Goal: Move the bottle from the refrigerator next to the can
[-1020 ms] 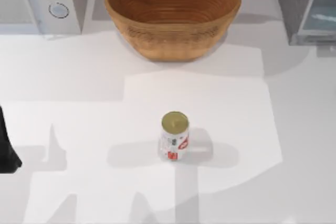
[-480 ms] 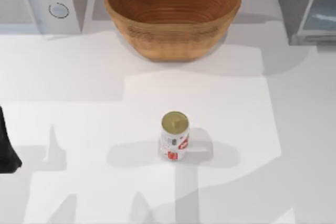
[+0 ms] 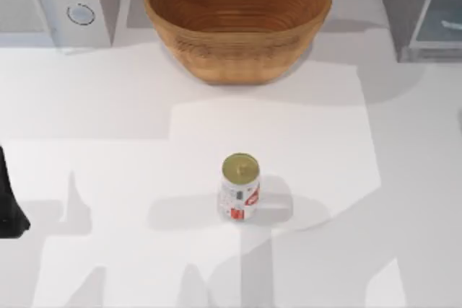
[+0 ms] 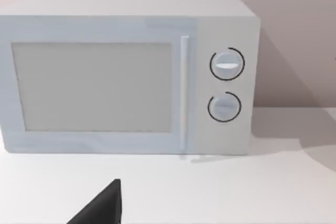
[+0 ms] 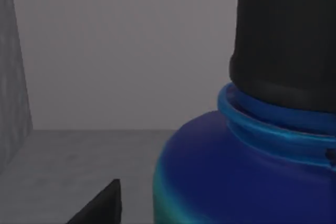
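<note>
The bottle is blue with a black cap and stands inside the grey refrigerator, right up close in the right wrist view. A dark finger of the right gripper sits just beside it, and I cannot tell if that gripper is open or shut. The refrigerator stands at the table's far right corner. The can stands upright near the middle of the white table. A brown basket sits behind it. The left arm waits at the left edge, facing the microwave.
</note>
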